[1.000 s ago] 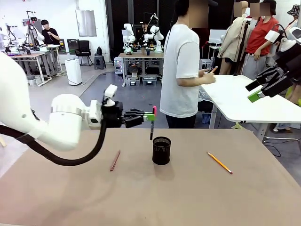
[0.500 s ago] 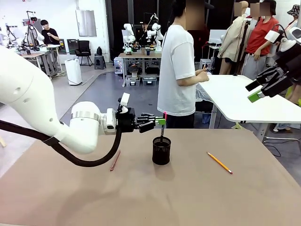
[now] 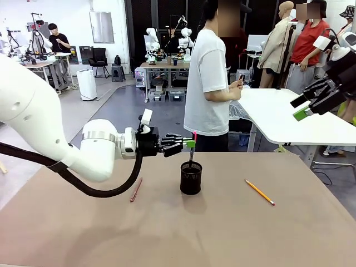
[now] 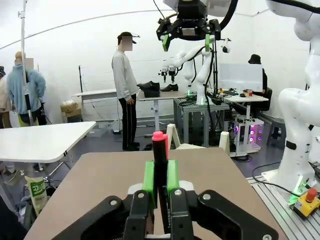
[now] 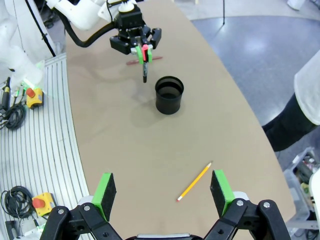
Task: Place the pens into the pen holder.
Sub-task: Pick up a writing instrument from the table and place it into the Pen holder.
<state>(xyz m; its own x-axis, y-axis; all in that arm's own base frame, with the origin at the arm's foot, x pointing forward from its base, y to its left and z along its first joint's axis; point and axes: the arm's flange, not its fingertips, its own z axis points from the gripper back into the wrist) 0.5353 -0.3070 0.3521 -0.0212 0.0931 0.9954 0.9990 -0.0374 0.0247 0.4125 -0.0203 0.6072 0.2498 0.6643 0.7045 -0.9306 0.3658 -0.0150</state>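
My left gripper (image 3: pixel 189 143) is shut on a dark pen with a pink-red end (image 3: pixel 192 149), holding it upright, pink end up. The pen's lower tip hangs close to, but not yet over, the black mesh pen holder (image 3: pixel 191 178) at the table's middle. In the left wrist view the pen (image 4: pixel 159 150) is clamped between the green pads (image 4: pixel 148 176). A reddish-brown pen (image 3: pixel 136 189) lies left of the holder, and a yellow-orange pencil (image 3: pixel 260 192) lies to its right. My right gripper (image 3: pixel 307 107) hangs open, high at the right, and looks down on the holder (image 5: pixel 169 94) and pencil (image 5: pixel 195 181).
A person in a white shirt (image 3: pixel 206 83) stands beyond the table's far edge, side-on, hands near the chest. A white table (image 3: pixel 289 119) stands behind at the right. The brown tabletop (image 3: pixel 222 233) is bare in front of the holder.
My left gripper carried the dark pen rightward from left of the holder to close by it, and is still moving. The right arm has not moved.
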